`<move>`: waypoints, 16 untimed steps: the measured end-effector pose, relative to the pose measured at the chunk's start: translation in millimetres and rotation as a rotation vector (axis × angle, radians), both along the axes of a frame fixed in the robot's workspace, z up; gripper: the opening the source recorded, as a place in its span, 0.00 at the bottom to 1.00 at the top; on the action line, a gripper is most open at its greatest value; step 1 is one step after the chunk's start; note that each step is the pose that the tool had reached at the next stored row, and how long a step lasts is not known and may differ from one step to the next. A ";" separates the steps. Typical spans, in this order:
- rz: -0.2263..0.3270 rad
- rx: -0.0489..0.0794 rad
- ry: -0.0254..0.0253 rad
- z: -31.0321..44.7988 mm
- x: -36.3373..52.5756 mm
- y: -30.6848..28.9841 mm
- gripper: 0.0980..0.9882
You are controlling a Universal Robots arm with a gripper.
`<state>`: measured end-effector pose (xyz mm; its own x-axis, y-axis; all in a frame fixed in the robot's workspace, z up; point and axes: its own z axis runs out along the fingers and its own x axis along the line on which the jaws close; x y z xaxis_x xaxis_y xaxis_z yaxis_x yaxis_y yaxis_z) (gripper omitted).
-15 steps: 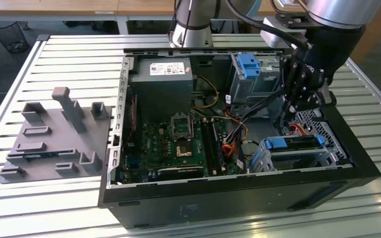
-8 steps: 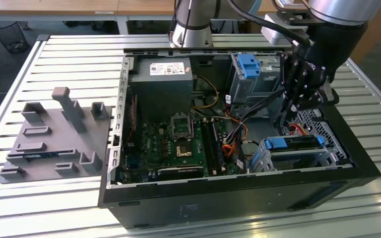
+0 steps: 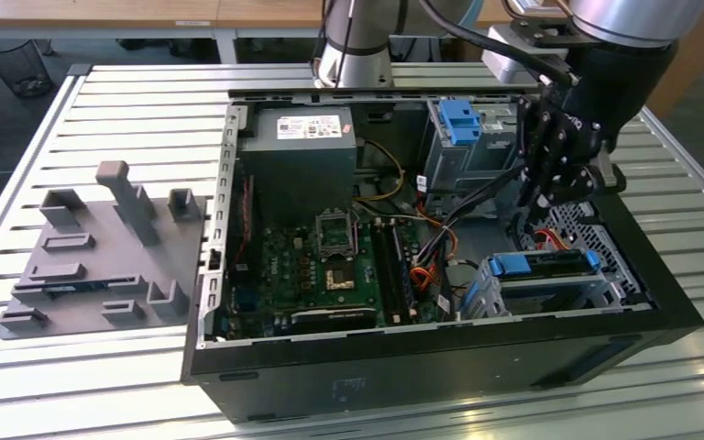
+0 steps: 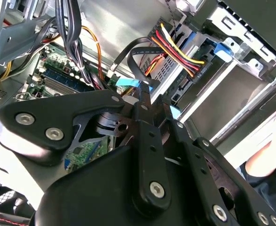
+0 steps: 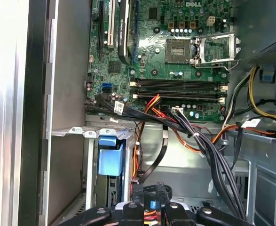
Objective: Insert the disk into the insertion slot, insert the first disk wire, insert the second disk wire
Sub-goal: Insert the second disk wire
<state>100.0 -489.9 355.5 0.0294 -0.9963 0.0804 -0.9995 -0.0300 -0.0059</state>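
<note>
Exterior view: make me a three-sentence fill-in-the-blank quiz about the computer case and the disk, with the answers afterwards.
1. The disk sits in the insertion slot in a plastic carrier frame coloured ____.
2. The grey fixture plate lies outside the computer case, on the exterior view's ____.
3. The computer case rests on a slatted metal ____.

Missing words: blue; left; table
</note>
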 end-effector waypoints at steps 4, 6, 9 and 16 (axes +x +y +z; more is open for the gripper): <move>0.000 0.001 0.0000 -1.5 0.0 0.8 0.17; 0.000 0.001 0.0000 -2.4 0.0 1.3 0.17; 0.000 0.001 0.0000 -3.8 0.0 2.0 0.17; 0.000 0.001 0.0000 -8.3 0.0 2.9 0.17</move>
